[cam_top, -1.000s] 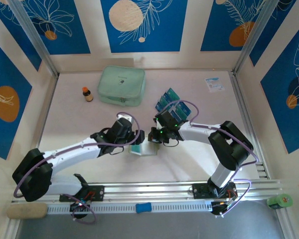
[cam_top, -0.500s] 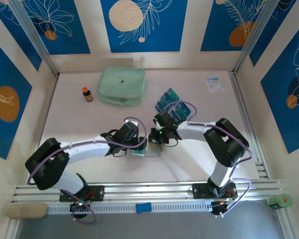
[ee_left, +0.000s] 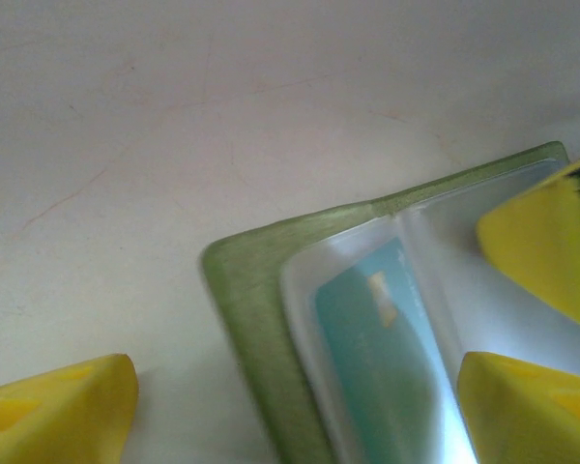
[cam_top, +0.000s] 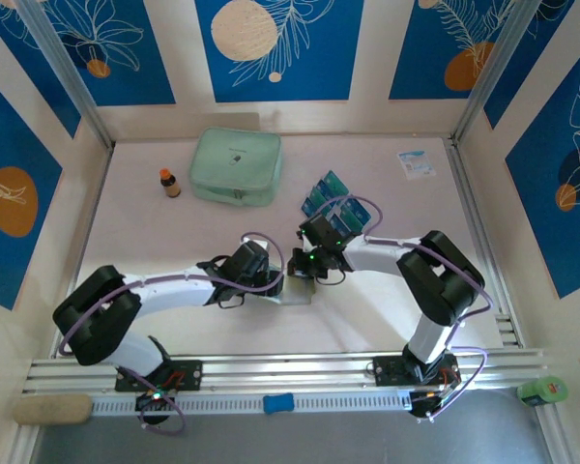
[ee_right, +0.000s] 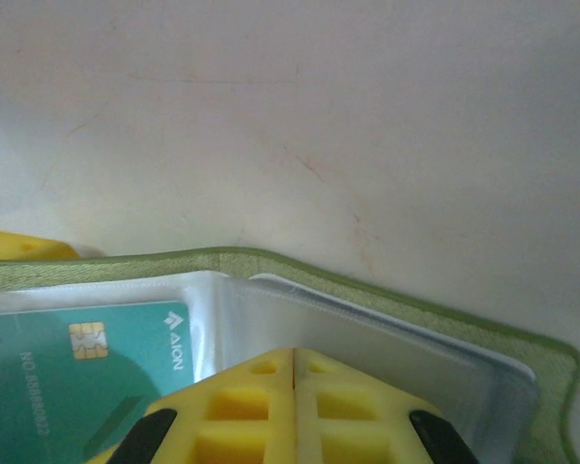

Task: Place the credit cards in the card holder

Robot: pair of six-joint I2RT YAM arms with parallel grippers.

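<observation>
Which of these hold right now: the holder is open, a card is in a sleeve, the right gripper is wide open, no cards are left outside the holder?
1. The card holder lies open on the table. True.
2. A teal card sits inside a clear sleeve. True.
3. The right gripper stands wide open. False: its jaws are shut, over the holder's sleeve.
4. No cards lie outside the holder. False: a stack of blue cards lies farther back on the table.
</observation>
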